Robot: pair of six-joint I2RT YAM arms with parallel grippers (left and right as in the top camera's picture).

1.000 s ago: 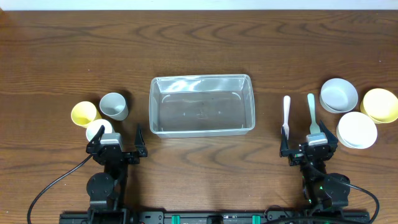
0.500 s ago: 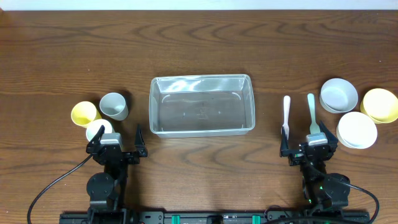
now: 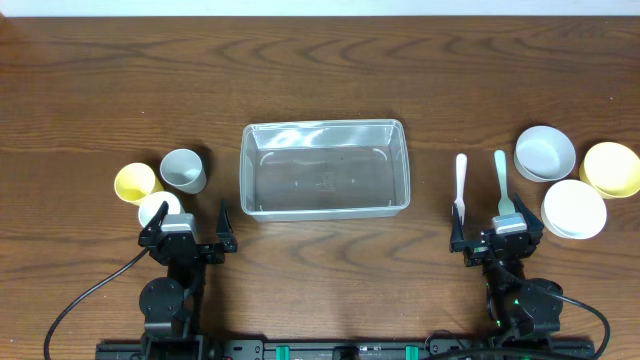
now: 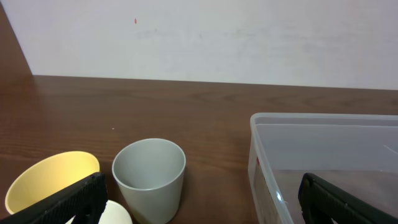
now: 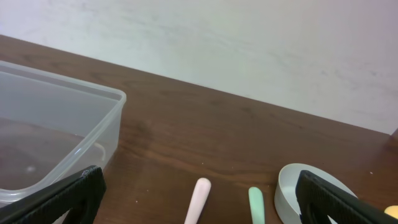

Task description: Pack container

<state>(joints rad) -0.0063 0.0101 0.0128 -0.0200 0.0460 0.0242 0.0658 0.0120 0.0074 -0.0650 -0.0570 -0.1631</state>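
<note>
- The container (image 3: 325,170) sits in the middle of the wooden surface (image 3: 320,60), long side across, with nothing in it and close to the left end effector's inner finger.
- The left end effector (image 3: 192,210) rests at the near edge with its jaws spread wide and nothing between them. The white cup (image 3: 158,208) lies just beside its outer finger.
- The right end effector (image 3: 498,232) is likewise wide open and empty, close to the near ends of the white utensil (image 3: 461,185) and the green utensil (image 3: 502,180).
- A yellow cup (image 3: 135,182) and a grey cup (image 3: 183,170) stand left of the container. A grey bowl (image 3: 545,152), a yellow bowl (image 3: 611,168) and a white bowl (image 3: 574,208) cluster at the far right.
- The utensils may be a spoon and a fork, but their heads are too small to tell apart with confidence.
- The container looks like thin clear plastic, so it is probably light, somewhat flexible and slick to the touch. Being empty, it would likely slide on the wood if bumped.
- If it has to be moved or steadied, the rolled rim over a short wall seems the best hold. A pinch across the wall just under the lip should resist slipping better than the smooth sides.
- No packing has begun; every item is outside the container.
</note>
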